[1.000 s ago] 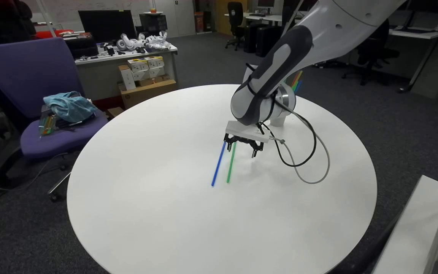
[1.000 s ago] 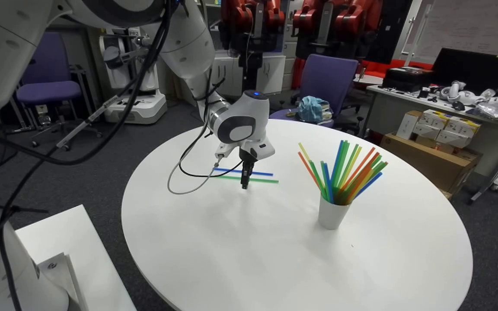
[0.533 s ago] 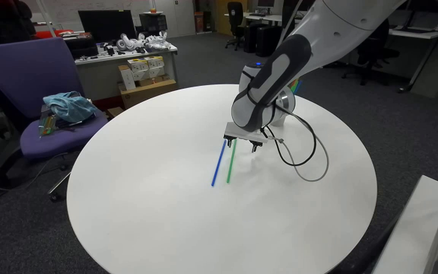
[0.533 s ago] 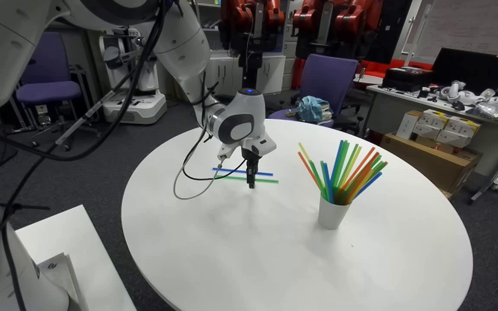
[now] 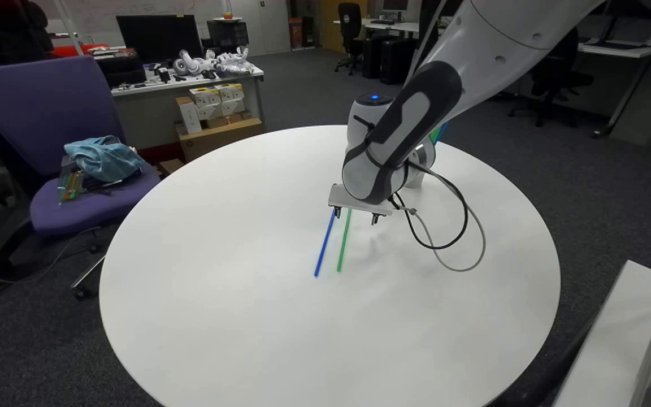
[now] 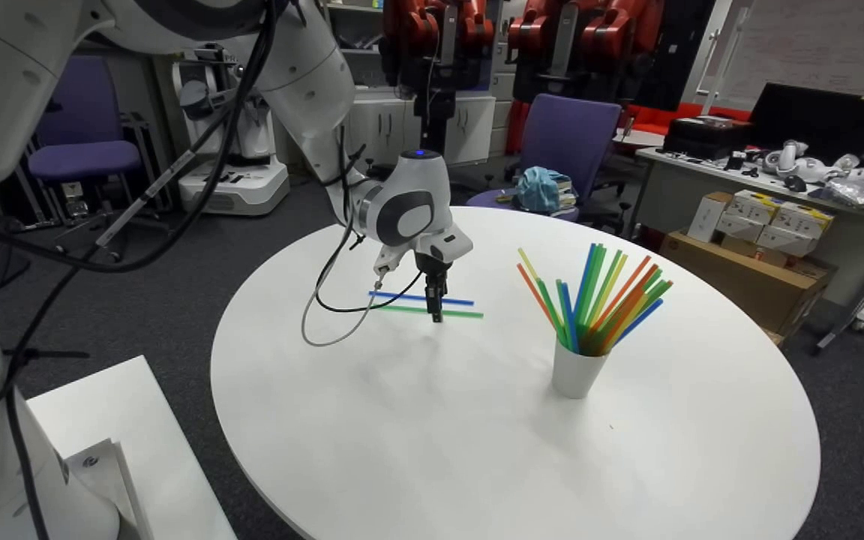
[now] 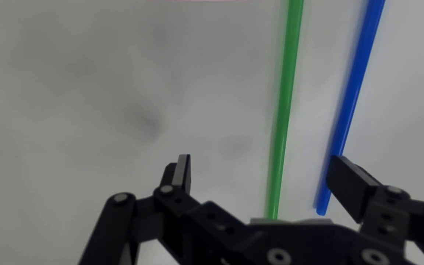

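Two drinking straws lie on one round white table [image 5: 218, 316]: a green straw [image 7: 285, 92] and a blue straw [image 7: 352, 88]. The blue straw is just beside the green straw and does not touch it; in the wrist view the gap widens toward the top. A single white cup [image 6: 576, 373] stands upright, well apart from the green straw and on the side away from the blue straw. Inside the cup, a fan of straws [image 6: 593, 337] in yellow, orange, green and blue sticks up past the rim: more than ten, overlapping too much for an exact count.

The one gripper [image 7: 260, 165] hangs above the table with its two fingers [image 7: 182, 171] spread wide, and it grasps nothing. In the wrist view the green straw runs through the space between them: one finger is to its left, and the other is to its right, in front of part of the blue straw near its end. Whether that finger touches the blue straw cannot be told.

Well apart from the green straw, on the blue straw's side and past the table, one purple swivel chair [image 5: 43, 113] bears one light blue cloth [image 5: 104, 159] and a clear packet [image 5: 69, 186] of coloured sticks.
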Motion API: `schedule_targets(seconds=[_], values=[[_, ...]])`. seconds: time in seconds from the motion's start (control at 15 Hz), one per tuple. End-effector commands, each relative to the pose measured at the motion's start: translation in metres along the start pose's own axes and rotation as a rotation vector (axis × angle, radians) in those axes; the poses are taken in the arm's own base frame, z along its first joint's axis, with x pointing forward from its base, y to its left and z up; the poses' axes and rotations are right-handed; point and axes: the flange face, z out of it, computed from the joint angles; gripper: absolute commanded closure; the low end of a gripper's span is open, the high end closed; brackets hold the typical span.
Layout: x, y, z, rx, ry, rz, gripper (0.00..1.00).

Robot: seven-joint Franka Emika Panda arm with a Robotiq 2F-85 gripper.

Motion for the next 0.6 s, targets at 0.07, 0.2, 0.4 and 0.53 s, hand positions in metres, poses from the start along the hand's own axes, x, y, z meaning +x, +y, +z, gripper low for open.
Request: schedule_targets(seconds=[0.07,0.2,0.4,0.53], values=[[-0.002,0.002,0.005,-0.021,0.019,0.000,0.00],[-0.004,0.004,0.009,-0.028,0.015,-0.001,0.00],[-0.004,0.005,0.012,-0.031,0.011,-0.002,0.32],[-0.005,0.006,0.014,-0.034,0.009,-0.002,0.47]])
